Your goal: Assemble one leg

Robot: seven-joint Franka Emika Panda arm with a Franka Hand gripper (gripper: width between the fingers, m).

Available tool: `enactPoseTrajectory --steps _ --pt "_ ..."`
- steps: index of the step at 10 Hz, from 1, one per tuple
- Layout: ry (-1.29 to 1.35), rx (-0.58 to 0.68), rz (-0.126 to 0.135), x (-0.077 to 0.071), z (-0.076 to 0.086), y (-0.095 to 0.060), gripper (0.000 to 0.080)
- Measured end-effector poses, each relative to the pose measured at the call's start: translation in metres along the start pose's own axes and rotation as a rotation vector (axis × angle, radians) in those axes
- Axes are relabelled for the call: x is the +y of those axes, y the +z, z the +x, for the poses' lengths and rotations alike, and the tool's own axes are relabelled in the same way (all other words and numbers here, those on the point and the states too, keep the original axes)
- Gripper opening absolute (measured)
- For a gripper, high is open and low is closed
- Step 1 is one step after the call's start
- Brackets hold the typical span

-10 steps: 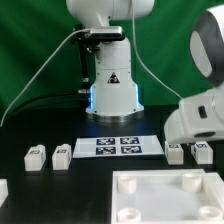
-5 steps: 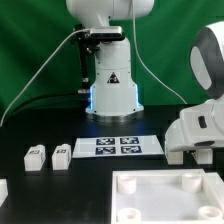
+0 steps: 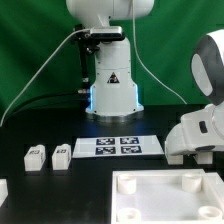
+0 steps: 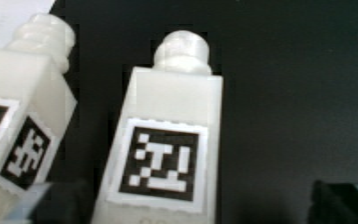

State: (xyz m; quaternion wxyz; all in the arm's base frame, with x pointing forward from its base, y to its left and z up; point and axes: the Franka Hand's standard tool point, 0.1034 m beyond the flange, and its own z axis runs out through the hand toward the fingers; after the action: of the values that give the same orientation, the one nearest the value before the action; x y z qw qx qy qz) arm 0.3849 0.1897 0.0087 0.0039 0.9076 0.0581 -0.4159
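Leg (image 4: 167, 140) fills the wrist view, lying flat with its marker face up and its rounded peg at the far end. By my reading it sits level with the fingers, so the coming move is to close them. Its long axis runs nearly parallel to a second leg (image 4: 25, 115) just beside it, and that narrow gap is the main thing in the way of a clean grasp.

In the exterior view the arm (image 3: 200, 130) bends low at the right of the frame and hides the gripper and all but the lower parts of both of these legs. The gripper is released. The tray-like piece (image 3: 150, 177) lies along the bottom. The marker board (image 3: 118, 146) sits at centre. Two spare legs (image 3: 35, 155) (image 3: 60, 154) rest at lower left, well apart from the arm.
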Motion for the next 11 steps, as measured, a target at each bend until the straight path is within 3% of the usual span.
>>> enactPoseTrajectory --steps 1,2,3,11 --pt "0.0 0.0 0.0 0.0001 0.0 0.0 0.0552" --pt "0.0 0.0 0.0 0.0001 0.0 0.0 0.0369" --pt "0.0 0.0 0.0 0.0001 0.0 0.0 0.029" --pt "-0.015 0.01 -0.005 0.002 0.0011 -0.0047 0.0291"
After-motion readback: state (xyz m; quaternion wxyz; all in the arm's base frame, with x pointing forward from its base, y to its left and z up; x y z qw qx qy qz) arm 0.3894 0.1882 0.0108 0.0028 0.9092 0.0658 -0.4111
